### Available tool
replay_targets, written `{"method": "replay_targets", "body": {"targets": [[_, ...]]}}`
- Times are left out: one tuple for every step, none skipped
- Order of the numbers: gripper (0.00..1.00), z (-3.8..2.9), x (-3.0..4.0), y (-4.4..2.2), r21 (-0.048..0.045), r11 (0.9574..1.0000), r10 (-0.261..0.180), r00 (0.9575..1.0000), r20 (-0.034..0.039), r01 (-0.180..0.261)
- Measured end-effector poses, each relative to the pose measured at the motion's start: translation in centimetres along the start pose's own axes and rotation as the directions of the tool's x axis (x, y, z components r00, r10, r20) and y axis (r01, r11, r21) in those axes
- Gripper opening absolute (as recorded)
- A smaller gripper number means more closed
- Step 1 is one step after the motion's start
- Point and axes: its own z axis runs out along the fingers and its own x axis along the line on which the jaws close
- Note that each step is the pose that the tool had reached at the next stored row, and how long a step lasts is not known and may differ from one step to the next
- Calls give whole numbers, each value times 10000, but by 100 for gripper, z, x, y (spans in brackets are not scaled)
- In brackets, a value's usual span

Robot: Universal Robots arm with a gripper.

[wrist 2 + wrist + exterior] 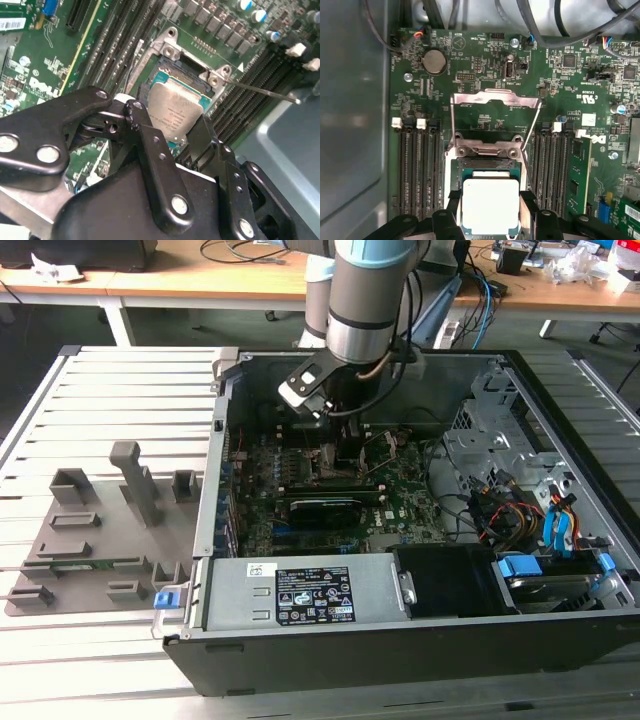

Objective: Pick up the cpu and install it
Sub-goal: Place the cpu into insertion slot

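The arm (365,300) reaches down into the open computer case (400,655), which lies on its side on a slatted table (110,390). The claw (335,452) sits low over the middle of the green board (400,500).

And there it is in the first wrist view: the cpu (491,206), silver top up, pinched between the two black fingers (451,212), one against each side edge. So the claw is about half open, held apart by the cpu.

In the second wrist view the cpu (177,111) is right over the socket (176,64) and covers most of it, with a strip of the dark socket floor showing past its far edge. Whether the chip touches the socket, I cannot tell.

The socket's metal hold-down frame (470,98) is flipped open, standing up just beyond the socket. A thin latch wire (260,91) sticks out to one side.

Memory slots (417,165) run along both sides of the socket. One slot, on the side away from the case wall, has a green memory stick (580,172) in it. A round coin battery (434,61) sits farther out on the board.

A grey power box (300,595) lies along the near edge of the case. At the exterior view's left, right beside the case, a grey holder tray (90,540) rests on the table.
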Motion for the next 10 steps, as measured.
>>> {"method": "replay_targets", "body": {"targets": [[55,21,1,1,0,10000,6,10000,0,-6],[55,33,1,1,0,10000,13,10000,-1,-13],[55,54,1,2,1,10000,40,10000,-2,-40],[55,72,2,3,2,10000,60,10000,-3,-60],[55,93,3,4,2,10000,86,10000,-4,-86],[55,113,3,5,2,9999,103,9999,-4,-103],[55,119,4,5,3,9999,105,9999,-5,-105],[55,125,5,6,3,9999,108,9999,-4,-108],[55,133,7,6,3,9999,111,9999,-4,-111],[55,147,11,6,4,9999,113,9999,-4,-113]]}}
